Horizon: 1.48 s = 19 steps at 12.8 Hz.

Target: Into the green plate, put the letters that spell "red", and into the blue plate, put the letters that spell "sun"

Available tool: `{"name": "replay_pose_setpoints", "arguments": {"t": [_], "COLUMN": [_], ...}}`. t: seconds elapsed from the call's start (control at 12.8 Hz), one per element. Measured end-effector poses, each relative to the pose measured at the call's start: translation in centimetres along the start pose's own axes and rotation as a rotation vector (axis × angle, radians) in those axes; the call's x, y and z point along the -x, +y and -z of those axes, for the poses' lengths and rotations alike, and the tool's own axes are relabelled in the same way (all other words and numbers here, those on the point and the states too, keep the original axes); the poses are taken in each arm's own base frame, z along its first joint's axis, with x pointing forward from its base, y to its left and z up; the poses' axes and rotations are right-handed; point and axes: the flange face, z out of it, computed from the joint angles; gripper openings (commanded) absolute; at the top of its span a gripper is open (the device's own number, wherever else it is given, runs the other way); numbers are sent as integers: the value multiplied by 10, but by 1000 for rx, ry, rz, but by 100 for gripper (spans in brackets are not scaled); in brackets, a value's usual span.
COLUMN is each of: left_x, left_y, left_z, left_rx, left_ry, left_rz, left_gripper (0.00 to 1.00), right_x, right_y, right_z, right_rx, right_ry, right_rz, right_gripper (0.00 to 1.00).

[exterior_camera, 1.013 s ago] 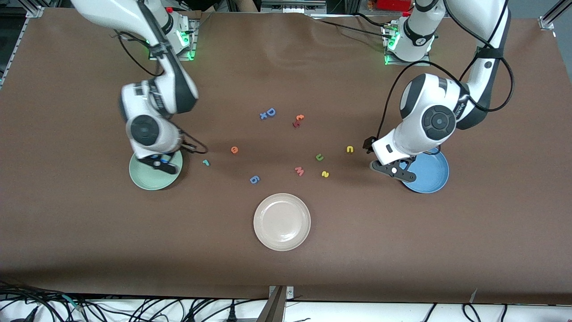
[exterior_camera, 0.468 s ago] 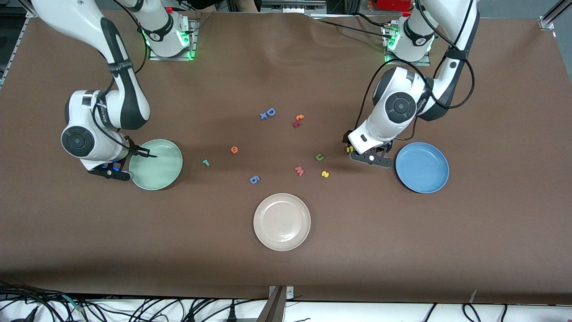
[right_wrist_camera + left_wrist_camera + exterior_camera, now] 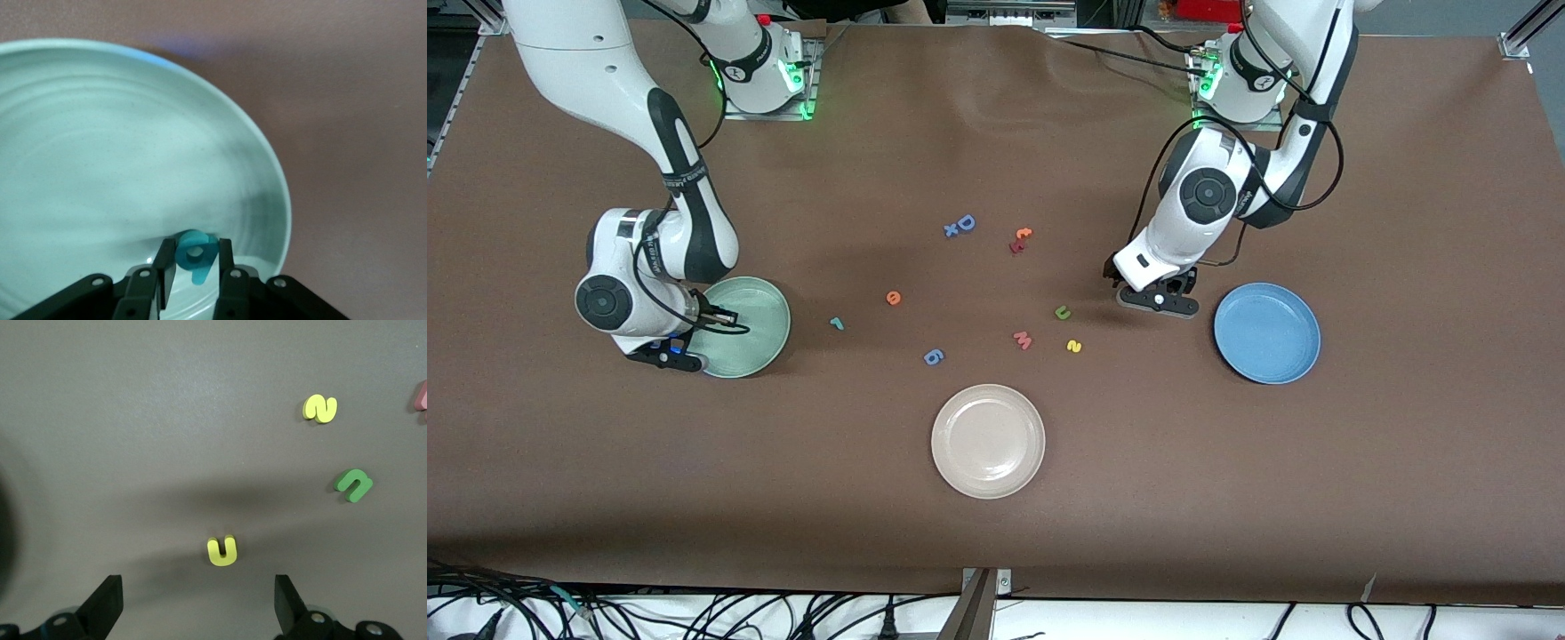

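A pale mint-green plate [image 3: 758, 313], round and shallow with faint rings across its glaze, sits at the right arm's end of the table. The right gripper [image 3: 193, 267] hangs over its rim, fingers closed on a small teal "d" [image 3: 195, 255], a thick foam piece with a round hole through it. At the left arm's end lies the matching blue plate [image 3: 1267, 332]. Beside it, toward the table's middle, the left gripper [image 3: 197, 608] hovers low with its fingers spread wide over the yellow "n" [image 3: 222, 551], which rests on the brown cloth. The green "u" [image 3: 1063, 312] and the yellow "s" [image 3: 1074, 346] lie close by, the "s" nearer the camera. The orange "e" [image 3: 893, 298] and the teal "r" [image 3: 836, 324] lie between the green plate and the table's middle. Also loose on the cloth: a pink "M" [image 3: 1023, 340], a periwinkle "6" [image 3: 933, 357], a blue "D" [image 3: 965, 222] and a red and orange pair [image 3: 1020, 239]. A cream plate [image 3: 988, 440] sits nearest the camera. No brand marks can be read.
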Motion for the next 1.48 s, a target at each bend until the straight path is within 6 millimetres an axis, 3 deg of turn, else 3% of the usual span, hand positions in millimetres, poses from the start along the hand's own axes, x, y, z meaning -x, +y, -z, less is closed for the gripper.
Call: {"name": "replay_pose_setpoints", "arguments": {"t": [0.08, 0.31, 0.47, 0.7, 0.86, 1.17, 1.48], "left_x": [3, 12, 13, 14, 14, 13, 13], "left_y": [2, 16, 17, 15, 15, 13, 12], "left_z": [-3, -13, -25, -42, -45, -56, -69], "left_rx": [-1, -2, -2, -13, -18, -20, -23], "left_ry": [-1, 18, 38, 35, 37, 51, 60], "left_rz": [12, 45, 55, 56, 50, 50, 50], "left_gripper": [100, 100, 100, 100, 100, 99, 90], "right_x": [0, 0, 2, 14, 22, 37, 49], "right_y": [0, 0, -4, -33, -62, -124, -180], "right_z": [0, 6, 28, 81, 97, 93, 58], "right_rx": [-1, -5, -18, -58, -76, -86, -73], "right_ry": [1, 6, -2, 27, 47, 67, 99], "right_rz": [6, 12, 9, -14, -35, -77, -78], "right_gripper": [98, 98, 98, 98, 98, 98, 96]}}
